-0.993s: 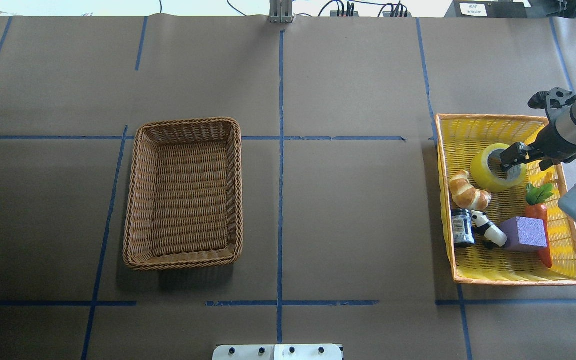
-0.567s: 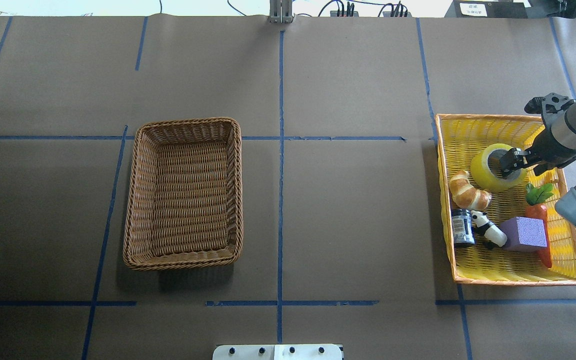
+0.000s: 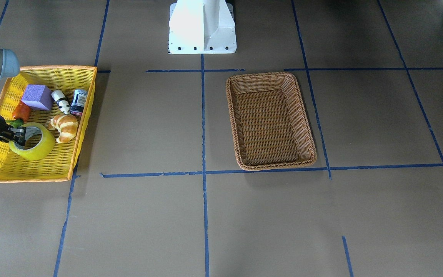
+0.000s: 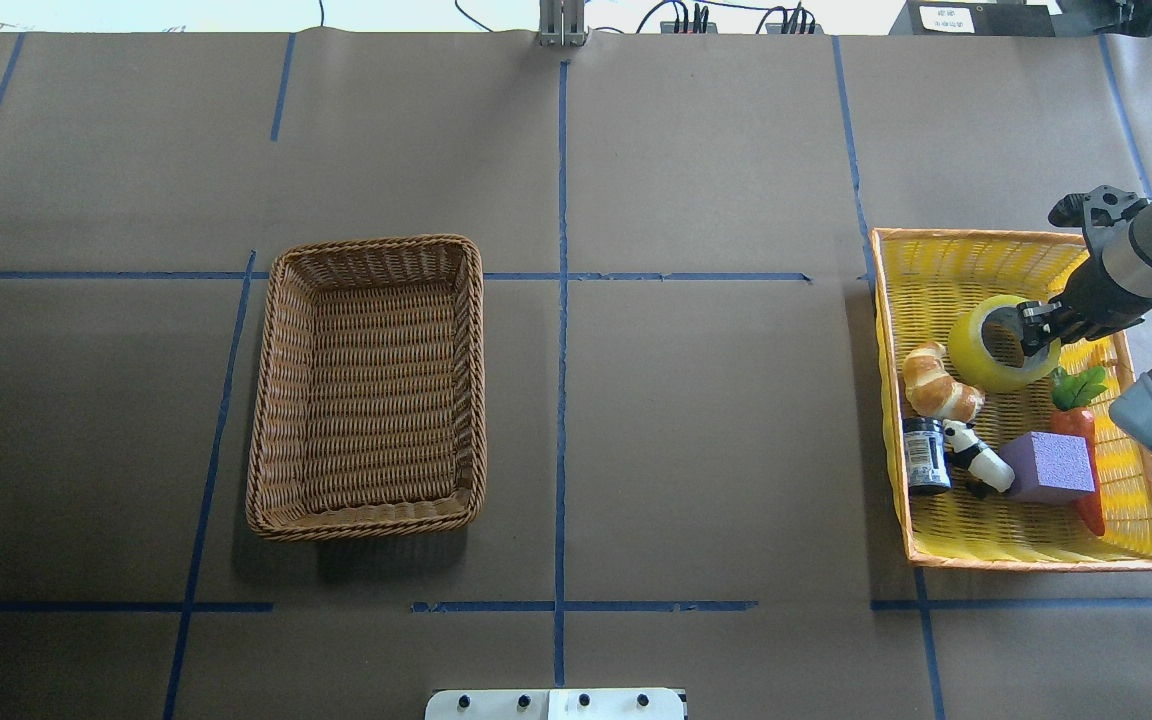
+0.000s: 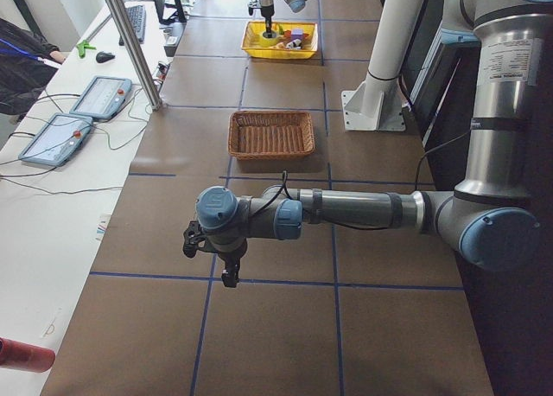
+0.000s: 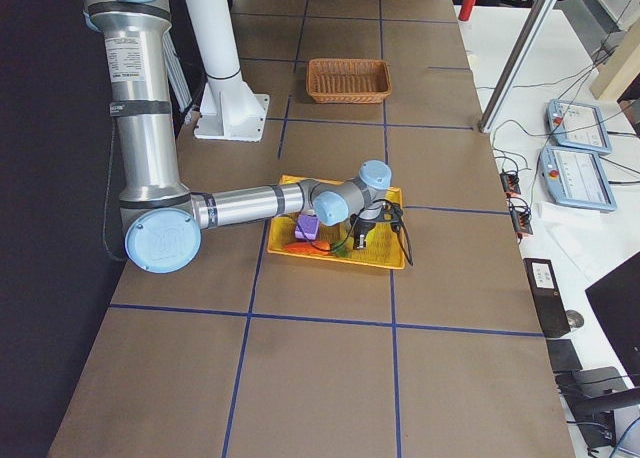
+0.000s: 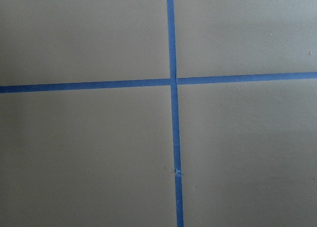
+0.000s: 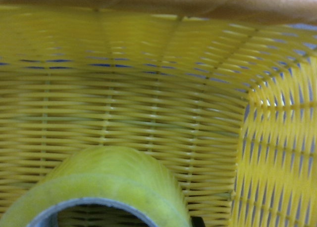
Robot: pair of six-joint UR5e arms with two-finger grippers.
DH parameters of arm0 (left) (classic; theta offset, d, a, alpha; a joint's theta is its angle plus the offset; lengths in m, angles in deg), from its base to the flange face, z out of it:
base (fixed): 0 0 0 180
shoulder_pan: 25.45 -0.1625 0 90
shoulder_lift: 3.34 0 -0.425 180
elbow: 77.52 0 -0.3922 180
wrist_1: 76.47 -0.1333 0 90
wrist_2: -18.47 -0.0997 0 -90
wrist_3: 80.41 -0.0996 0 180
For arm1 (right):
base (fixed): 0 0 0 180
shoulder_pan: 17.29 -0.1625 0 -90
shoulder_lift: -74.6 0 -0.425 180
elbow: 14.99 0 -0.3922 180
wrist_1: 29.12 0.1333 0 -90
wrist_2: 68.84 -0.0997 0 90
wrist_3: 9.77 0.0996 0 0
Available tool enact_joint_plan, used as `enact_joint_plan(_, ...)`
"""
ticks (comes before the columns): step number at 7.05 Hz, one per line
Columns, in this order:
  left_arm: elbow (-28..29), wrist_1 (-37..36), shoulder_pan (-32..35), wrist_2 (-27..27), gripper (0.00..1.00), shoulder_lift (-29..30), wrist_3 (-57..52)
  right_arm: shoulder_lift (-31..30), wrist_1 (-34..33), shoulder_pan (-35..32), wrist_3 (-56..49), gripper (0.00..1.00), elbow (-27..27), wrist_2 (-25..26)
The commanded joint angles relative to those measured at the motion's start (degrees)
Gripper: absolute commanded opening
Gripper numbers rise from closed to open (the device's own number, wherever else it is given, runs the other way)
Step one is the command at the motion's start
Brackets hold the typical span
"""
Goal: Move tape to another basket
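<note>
Tape (image 4: 966, 352) sits tilted in the far half of the yellow basket (image 4: 956, 255), with its open core turned up toward the right arm. The right gripper (image 4: 1034, 328) is clamped on the roll's wall, one finger inside the core and one outside. A croissant (image 4: 939, 383) lies just beside the tape, nearer the robot. The wicker basket (image 4: 281, 400) stands well apart from the yellow basket, on the robot's left. The left gripper (image 5: 226, 273) hangs over the table (image 5: 276, 344), farther still from the yellow basket. I cannot tell whether its jaws are apart or together.
</note>
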Motion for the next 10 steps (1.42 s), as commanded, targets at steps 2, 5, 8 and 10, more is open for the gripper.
enact_joint_plan(2, -1.6, 0.0, 0.0, 0.0, 1.0, 0.0, 0.4, -0.6, 0.1, -6.3, 0.0, 0.0, -6.8, -4.0)
enact_joint_plan(5, -6.3, -0.1, -0.1, 0.6, 1.0, -1.3, 0.6, 0.1, 0.0, -10.6, 1.0, 0.0, -12.0, -15.4)
enact_joint_plan(8, -14.9, 2.3, -9.9, 3.8, 1.0, -1.1, 14.5, 4.3, 0.1, -7.5, 14.2, 0.0, -16.3, -16.5)
enact_joint_plan(10, -17.9, 25.2, -20.3, 3.5, 1.0, -1.0, 48.7, 10.5, 9.3, -1.7, 33.6, 0.01, -16.3, -15.8)
